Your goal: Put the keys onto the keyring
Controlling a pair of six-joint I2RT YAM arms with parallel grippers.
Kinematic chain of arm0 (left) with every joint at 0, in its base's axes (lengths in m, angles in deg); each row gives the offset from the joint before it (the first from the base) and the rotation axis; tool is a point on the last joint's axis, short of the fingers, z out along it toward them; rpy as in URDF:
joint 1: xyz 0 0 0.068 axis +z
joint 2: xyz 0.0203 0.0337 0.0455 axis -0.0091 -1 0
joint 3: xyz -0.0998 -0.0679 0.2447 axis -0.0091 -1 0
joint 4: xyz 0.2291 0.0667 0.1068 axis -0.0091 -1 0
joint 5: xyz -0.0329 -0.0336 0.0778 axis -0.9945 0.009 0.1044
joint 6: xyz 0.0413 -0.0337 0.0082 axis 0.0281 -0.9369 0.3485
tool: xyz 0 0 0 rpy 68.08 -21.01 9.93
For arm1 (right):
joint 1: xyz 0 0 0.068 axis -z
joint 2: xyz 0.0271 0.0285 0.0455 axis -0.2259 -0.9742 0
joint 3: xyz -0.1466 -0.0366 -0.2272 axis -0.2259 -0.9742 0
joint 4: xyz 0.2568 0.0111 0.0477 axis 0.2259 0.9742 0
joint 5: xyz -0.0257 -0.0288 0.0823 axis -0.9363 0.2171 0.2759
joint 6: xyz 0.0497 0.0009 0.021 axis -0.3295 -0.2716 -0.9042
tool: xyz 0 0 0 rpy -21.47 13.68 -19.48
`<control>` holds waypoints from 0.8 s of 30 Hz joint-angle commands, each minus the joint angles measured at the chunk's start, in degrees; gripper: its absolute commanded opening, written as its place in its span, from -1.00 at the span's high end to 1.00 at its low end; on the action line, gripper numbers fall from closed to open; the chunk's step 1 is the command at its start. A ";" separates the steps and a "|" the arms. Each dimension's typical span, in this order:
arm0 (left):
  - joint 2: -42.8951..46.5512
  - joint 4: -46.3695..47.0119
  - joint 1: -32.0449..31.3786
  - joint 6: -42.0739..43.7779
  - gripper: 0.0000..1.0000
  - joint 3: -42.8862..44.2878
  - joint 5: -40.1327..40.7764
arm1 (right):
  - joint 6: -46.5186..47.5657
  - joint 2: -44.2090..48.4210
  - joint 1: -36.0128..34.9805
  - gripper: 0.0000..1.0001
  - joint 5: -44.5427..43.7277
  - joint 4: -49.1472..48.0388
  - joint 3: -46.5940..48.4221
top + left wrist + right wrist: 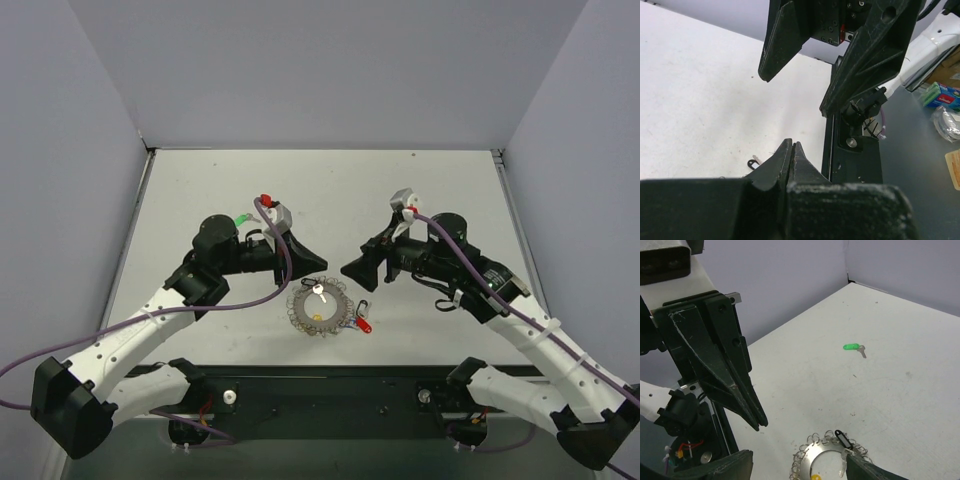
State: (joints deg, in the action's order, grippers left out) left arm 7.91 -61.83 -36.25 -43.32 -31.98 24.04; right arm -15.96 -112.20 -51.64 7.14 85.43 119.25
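Observation:
The keyring (320, 308), silvery with a scalloped rim, lies flat near the table's front edge. A silver key and a yellow-headed key (318, 318) lie inside it, and a red-headed key (363, 325) lies at its right rim. A green-headed key (241, 219) lies far behind it, and also shows in the right wrist view (852, 346). My left gripper (316, 264) is shut and empty (792, 146), hovering just behind the ring. My right gripper (350, 270) is open and empty (797, 465), above the keyring (812, 460). A black-headed key (842, 438) lies on the ring's rim.
Grey walls enclose the white table (330, 190) on three sides. A black mounting bar (330, 385) runs along the near edge. Boxes and clutter (942, 95) lie off the table in the left wrist view.

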 commanded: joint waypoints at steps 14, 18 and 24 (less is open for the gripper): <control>-3.78 -4.22 15.76 -11.22 -0.25 -9.71 14.42 | -3.42 -20.89 -2.45 -0.69 -13.50 1.61 -0.06; -1.76 -5.88 21.21 -15.61 -0.34 -12.61 17.66 | -2.46 -28.43 -7.01 -0.66 -15.71 1.88 2.74; 0.26 -5.80 31.49 -19.31 -0.36 -16.39 14.35 | -3.15 -37.41 -8.34 -0.40 -8.25 1.62 6.97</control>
State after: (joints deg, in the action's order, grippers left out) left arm 5.82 -68.67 -9.11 -58.75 -47.19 39.73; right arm -18.47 -145.99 -59.71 -5.29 86.96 121.54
